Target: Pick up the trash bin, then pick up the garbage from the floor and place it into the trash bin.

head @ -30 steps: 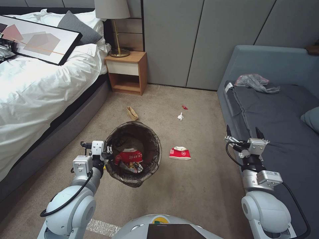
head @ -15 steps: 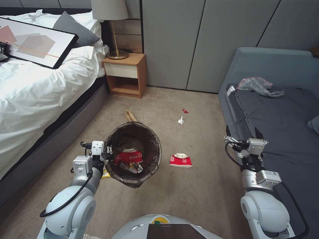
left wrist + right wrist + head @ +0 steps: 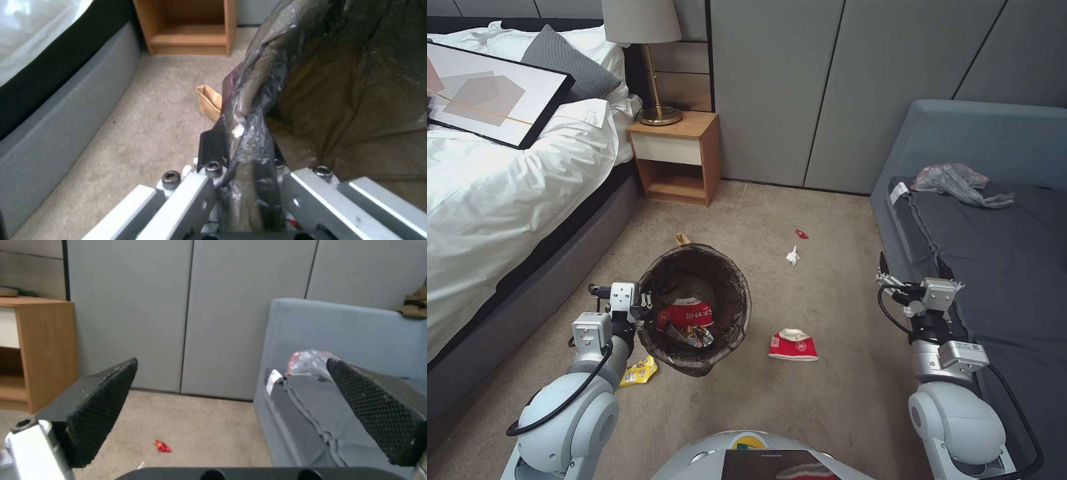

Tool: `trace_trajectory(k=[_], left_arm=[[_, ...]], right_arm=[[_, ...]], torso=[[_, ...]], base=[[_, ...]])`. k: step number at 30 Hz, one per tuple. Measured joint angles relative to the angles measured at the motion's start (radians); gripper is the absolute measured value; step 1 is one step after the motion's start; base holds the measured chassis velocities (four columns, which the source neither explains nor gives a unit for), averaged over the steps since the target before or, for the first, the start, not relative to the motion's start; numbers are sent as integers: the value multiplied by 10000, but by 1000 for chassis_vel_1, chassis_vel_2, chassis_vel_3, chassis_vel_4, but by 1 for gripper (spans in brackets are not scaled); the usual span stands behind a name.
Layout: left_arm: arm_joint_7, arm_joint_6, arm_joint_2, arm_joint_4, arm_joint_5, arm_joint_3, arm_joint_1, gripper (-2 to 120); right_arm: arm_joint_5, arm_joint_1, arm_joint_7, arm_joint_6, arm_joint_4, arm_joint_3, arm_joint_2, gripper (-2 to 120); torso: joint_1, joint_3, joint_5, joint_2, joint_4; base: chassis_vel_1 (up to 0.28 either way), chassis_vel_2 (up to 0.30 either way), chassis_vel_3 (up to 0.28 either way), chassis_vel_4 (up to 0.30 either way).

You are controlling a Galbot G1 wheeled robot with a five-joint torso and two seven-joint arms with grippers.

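The left gripper (image 3: 644, 308) is clenched on the lined rim of the trash bin (image 3: 730, 267), carrying it off the carpet with its mouth tipped toward the robot, presumably so the free arm can drop litter straight in. Inside, just past the jaws, lie a red-and-white wrapper (image 3: 686, 312) and a crumpled foil bag (image 3: 690, 335). The right gripper (image 3: 912, 275) hangs released, both fingers spread wide, beside the grey sofa (image 3: 994, 267). On the floor, a red-and-white wrapper piece (image 3: 792, 346) sits between the 2 grippers, nearer the bin; a yellow snack bag (image 3: 640, 371) lies below the left jaws; a tan carton (image 3: 209, 102) peeks out beyond the bin. A white tissue (image 3: 792, 255) and small red scrap (image 3: 802, 234) lie farther ahead.
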Motion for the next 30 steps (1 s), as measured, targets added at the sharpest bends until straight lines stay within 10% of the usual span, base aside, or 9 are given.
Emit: trace_trajectory(k=[26, 30], left_arm=[[19, 0, -53, 0, 26, -32, -22, 0], [18, 0, -35, 0, 20, -8, -123, 0]], right_arm=[[-183, 76, -139, -25, -78, 52, -410, 100], [-129, 599, 351, -2583, -59, -563, -1934, 100]], torso=[[1, 1, 0, 0, -2], [0, -1, 4, 0, -6]], base=[[-63, 66, 58, -63], [0, 0, 0, 0]])
